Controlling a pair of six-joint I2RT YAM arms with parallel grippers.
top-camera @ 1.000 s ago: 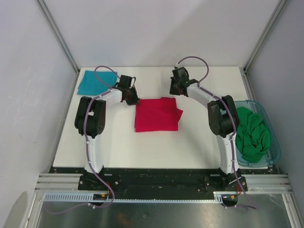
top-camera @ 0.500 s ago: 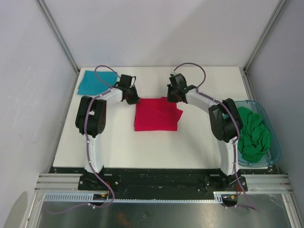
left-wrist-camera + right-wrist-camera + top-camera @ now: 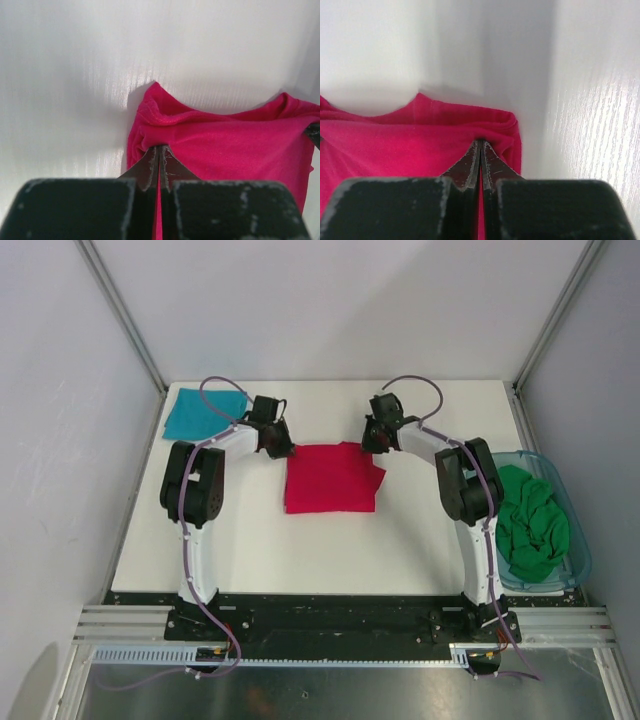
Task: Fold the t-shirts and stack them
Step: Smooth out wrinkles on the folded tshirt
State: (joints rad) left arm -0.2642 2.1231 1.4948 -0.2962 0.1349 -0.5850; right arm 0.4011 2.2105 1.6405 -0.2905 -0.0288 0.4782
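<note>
Pinching both far corners of the crimson t-shirt [image 3: 332,480], about to let go.

1 second ago the right arm [image 3: 465,485] hung over the tabletop [image 3: 300,550] just beyond the shirt's far right corner. It has since come down onto that corner, and the right jaws are now closed, with red cloth bunched at their tips. The left jaws are closed the same way on the far left corner and have barely moved. The shirt lies mid-tabletop between the 2 arms, already a rough rectangle. With both far corners held, the likely next step is opening both grippers to let them go, leaving the shirt where it lies. The teal t-shirt [image 3: 200,412] lies flat at the tabletop's far left, well apart, and is a probable base for the stack. The green t-shirt [image 3: 532,525] sits crumpled in the plastic tub [image 3: 585,552] at the right.
</note>
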